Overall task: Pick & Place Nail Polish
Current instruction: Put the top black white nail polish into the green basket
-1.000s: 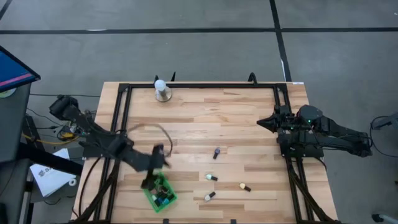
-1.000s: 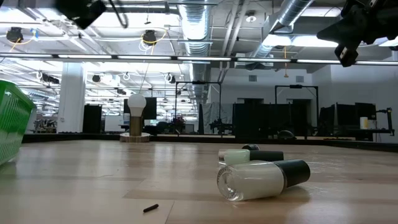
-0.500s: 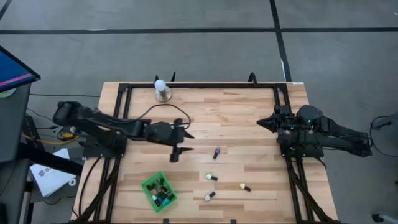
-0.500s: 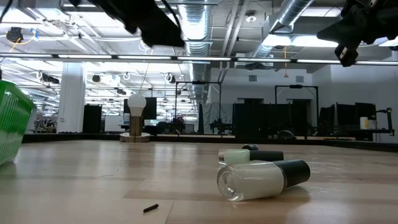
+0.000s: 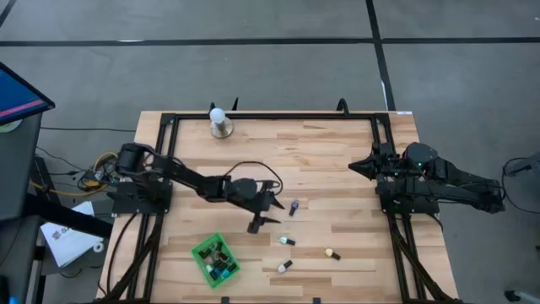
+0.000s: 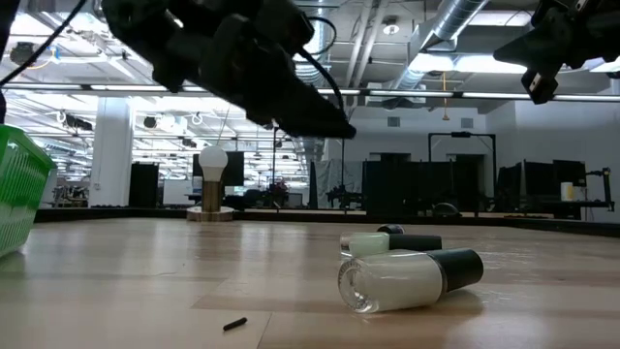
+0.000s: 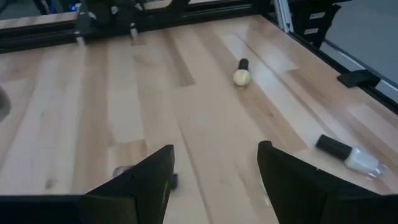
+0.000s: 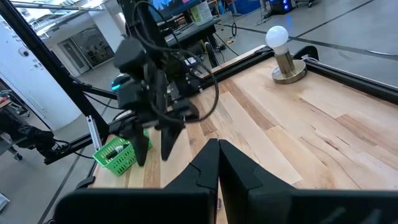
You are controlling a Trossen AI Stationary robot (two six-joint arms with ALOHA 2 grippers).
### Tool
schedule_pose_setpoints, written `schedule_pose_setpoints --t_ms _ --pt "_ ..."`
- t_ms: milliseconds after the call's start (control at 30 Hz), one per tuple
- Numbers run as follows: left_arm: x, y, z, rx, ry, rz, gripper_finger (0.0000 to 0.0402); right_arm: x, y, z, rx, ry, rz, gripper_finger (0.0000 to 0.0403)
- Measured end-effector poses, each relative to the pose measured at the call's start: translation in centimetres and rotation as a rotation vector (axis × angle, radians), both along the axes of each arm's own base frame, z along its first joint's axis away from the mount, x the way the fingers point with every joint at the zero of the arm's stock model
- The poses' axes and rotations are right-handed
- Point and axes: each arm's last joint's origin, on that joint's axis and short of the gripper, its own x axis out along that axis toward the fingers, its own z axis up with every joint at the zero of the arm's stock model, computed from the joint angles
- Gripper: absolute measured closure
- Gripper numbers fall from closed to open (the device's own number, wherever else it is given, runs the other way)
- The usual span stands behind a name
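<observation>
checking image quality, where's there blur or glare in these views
Low view: left arm is a dark silhouette against bright ceiling lights; the near bottle is sharp. Left wrist view: a bit soft beyond the gripper, its fingers crisp. High view: even light, faint sheen on the table.

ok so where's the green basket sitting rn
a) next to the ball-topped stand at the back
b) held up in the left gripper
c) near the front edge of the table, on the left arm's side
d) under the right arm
c: in the high view the green basket sits by the front edge on the left arm's side, with the open left gripper hovering apart from it, nearer the table's middle.
</observation>
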Motion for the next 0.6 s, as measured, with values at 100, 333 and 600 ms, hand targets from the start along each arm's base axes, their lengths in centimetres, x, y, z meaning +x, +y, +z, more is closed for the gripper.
schedule_pose_setpoints --t_ms 100,333,600 --pt "0.5 -0.6 -1.4 -0.006 -0.009 -0.013 0.0174 0.0 0.0 0.0 0.0 0.0 0.0 0.0403" --pt "1.8 -3.2 -2.6 -0.007 -0.008 -0.073 0.0174 0.0 0.0 0.0 0.001 0.003 0.0 0.0403" --pt "3.2 -6.1 -4.8 -0.026 0.042 -0.079 0.0174 0.0 0.0 0.0 0.001 0.004 -0.001 0.0403"
